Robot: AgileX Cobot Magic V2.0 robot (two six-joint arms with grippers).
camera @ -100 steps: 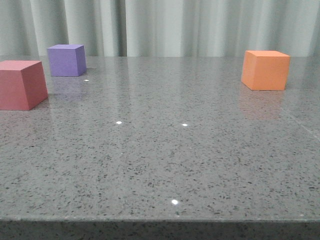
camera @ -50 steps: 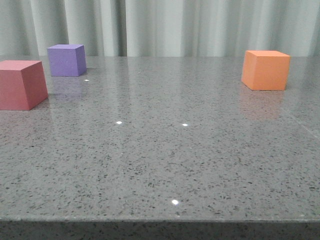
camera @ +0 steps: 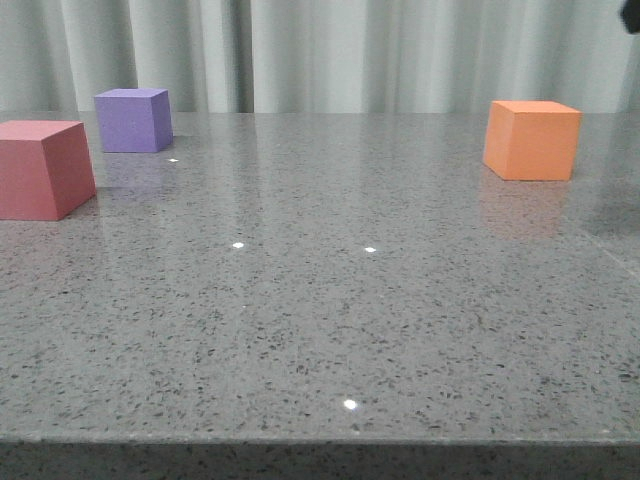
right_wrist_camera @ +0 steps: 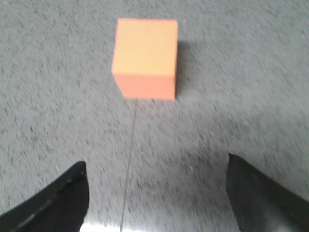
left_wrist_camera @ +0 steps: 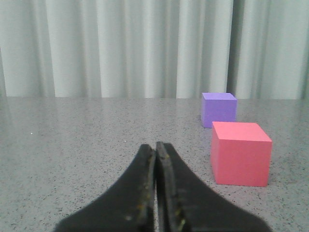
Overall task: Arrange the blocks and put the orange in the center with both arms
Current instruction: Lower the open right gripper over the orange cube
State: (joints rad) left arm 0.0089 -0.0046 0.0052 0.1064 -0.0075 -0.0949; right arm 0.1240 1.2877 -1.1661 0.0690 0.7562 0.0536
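Note:
The orange cube (camera: 531,139) stands at the far right of the grey table; it also shows in the right wrist view (right_wrist_camera: 146,57). The purple cube (camera: 133,119) stands at the far left, and the pinkish-red cube (camera: 43,168) sits in front of it at the left edge. Both show in the left wrist view: purple (left_wrist_camera: 218,108), pinkish-red (left_wrist_camera: 240,152). My left gripper (left_wrist_camera: 156,147) is shut and empty, low over the table, beside the pinkish-red cube. My right gripper (right_wrist_camera: 155,166) is open and empty, above the table, short of the orange cube. A dark bit of it shows at the front view's top right corner (camera: 631,15).
The speckled grey table (camera: 320,300) has a seam line (right_wrist_camera: 129,164) running under the right gripper toward the orange cube. Pale curtains (camera: 320,50) hang behind the table's far edge. The table's front edge (camera: 320,440) runs along the bottom of the front view.
A dark part of the right arm has entered the front view's top right corner, with a faint shadow on the table at the right. The three cubes have not moved.

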